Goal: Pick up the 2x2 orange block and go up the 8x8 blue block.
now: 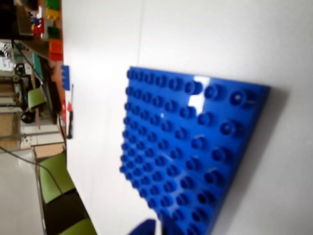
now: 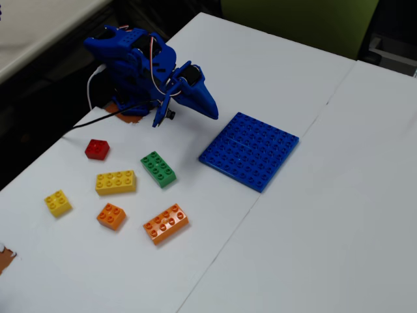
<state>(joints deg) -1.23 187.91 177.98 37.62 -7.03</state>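
Gripper (image 2: 207, 107) is held in the air near the far-left part of the tabletop in the fixed view, folded close to the arm's base, its blue fingers pointing toward the 8x8 blue block (image 2: 249, 150); nothing sits between the fingers, but whether they are parted or pressed together cannot be told from either view. Wrist view shows only a blue tip at its bottom edge and, filling most of the picture, the 8x8 blue block (image 1: 190, 147) lying flat on the white tabletop (image 2: 313, 248), its studs bare. In the fixed view the baseplate lies near the middle of the tabletop, just left of the seam between the two table halves. The 2x2 orange block (image 2: 111, 216) rests toward the near-left edge, untouched and well apart from the gripper. Beside it to the right lies the longer orange brick (image 2: 165, 223); above it the long yellow brick (image 2: 116, 182); to its left, closer to the left edge, the small yellow brick (image 2: 57, 203). A green brick (image 2: 158, 169) and a red brick (image 2: 97, 149) lie nearer the arm. Progress, judged: none of the task is done yet. Left to do: reach over to the small orange brick, grasp it, lift, carry it across and bring it over the baseplate
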